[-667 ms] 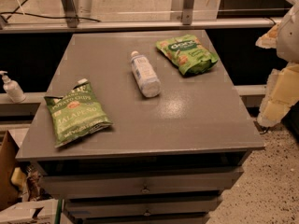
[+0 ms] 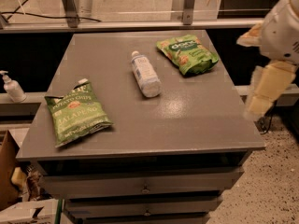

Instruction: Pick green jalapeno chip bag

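Observation:
The green jalapeno chip bag (image 2: 76, 113) lies flat at the front left of the grey table (image 2: 196, 120). It is olive green with white lettering and a small red emblem. My gripper (image 2: 261, 91) hangs at the right edge of the view, beside the table's right side and far from the bag. Its cream-coloured parts point downward below the white arm housing (image 2: 282, 29). Nothing shows in it.
A white plastic bottle (image 2: 145, 73) lies on its side mid-table. A brighter green snack bag (image 2: 188, 54) lies at the back right. A soap dispenser (image 2: 12, 87) stands on a ledge to the left. Drawers (image 2: 145, 183) sit below the tabletop.
The arm at the right has moved in a little, showing more of itself. The bags and bottle lie where they were on the table.

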Controlling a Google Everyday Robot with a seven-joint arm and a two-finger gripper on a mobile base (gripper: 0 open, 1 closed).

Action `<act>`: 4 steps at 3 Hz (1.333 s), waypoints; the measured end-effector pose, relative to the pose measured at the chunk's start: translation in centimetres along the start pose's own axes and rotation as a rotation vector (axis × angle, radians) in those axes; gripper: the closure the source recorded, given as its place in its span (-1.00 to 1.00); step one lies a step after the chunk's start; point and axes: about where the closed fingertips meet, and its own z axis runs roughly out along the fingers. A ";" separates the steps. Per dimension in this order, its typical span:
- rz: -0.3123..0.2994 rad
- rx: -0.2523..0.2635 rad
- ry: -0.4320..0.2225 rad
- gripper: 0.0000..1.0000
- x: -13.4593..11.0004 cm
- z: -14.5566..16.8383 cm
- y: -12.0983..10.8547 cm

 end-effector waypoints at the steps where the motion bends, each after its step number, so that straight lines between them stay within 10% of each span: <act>1: -0.084 -0.052 -0.122 -1.00 -4.7 3.4 -1.2; 4: -0.253 -0.240 -0.487 -1.00 -15.9 8.2 4.9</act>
